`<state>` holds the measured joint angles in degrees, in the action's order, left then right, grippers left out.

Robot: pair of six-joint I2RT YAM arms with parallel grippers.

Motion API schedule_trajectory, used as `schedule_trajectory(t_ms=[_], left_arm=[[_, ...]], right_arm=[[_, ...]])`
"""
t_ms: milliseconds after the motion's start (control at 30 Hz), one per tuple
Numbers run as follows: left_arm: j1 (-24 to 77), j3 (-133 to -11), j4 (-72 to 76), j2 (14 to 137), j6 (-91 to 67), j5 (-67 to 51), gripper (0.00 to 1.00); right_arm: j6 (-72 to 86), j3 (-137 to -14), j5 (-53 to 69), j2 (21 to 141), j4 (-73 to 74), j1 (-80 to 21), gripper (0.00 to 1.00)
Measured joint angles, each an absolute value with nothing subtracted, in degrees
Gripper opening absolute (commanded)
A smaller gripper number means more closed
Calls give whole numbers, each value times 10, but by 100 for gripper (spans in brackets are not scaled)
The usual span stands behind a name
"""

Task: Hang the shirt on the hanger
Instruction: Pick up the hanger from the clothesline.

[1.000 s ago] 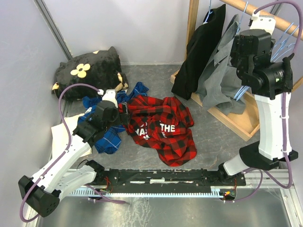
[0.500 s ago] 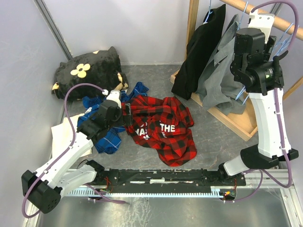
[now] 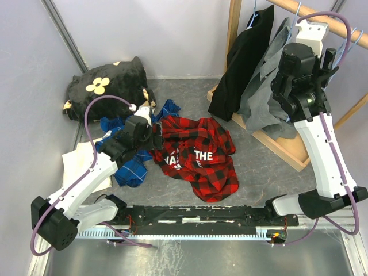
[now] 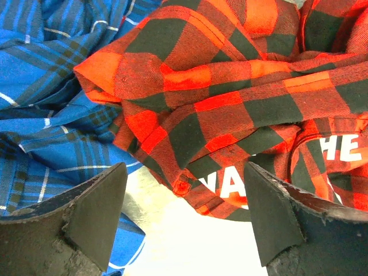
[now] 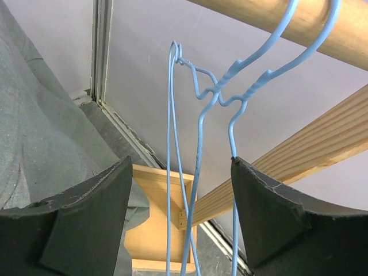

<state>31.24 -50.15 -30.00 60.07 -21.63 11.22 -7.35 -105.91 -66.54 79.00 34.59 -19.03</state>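
Right gripper (image 5: 181, 172) is below the wooden rail (image 5: 322, 29). Its jaws are spread, framing the hanger (image 5: 199, 144) hooked there, nothing held. Left gripper (image 4: 184, 190) has advanced over the shirt (image 3: 198, 155), which lies crumpled on the table (image 3: 259, 167) beside a blue shirt (image 4: 46, 115); its jaws are also spread. Both pickups appear imminent.

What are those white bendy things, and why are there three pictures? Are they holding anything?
They are two robot arms with two-finger pinchers. One picture looks down from above; the other two come from small cameras on the wrists. The left gripper is open, facing the red-and-black shirt, which lies beside a blue plaid shirt. The right gripper is open too, with thin blue wire hangers, hung from a wooden rail, between its fingers. Neither holds anything yet.
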Motion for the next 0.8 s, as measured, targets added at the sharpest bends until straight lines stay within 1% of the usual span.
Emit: schedule_trajectory(t_ms=[167,333,433,567,667,800], left_arm=[[312,-507,-301,606,-216,102,86],[312,-507,-302,606,-217,99,85],[312,-507,-302,606,-217,99,84],[312,-507,-304,601,-217,99,81],[312,-507,-304,593,-217,99,80],[312,-507,-303,580,-220,99,79]], right_arm=[[-70,-1049,-663,790,335,-187,73],[-35,-1038,-648,788,350,-172,72],[-11,-1020,-634,787,365,-161,69],[18,-994,-608,781,388,-150,58],[32,-987,-588,777,400,-148,44],[35,-986,-573,766,405,-148,30]])
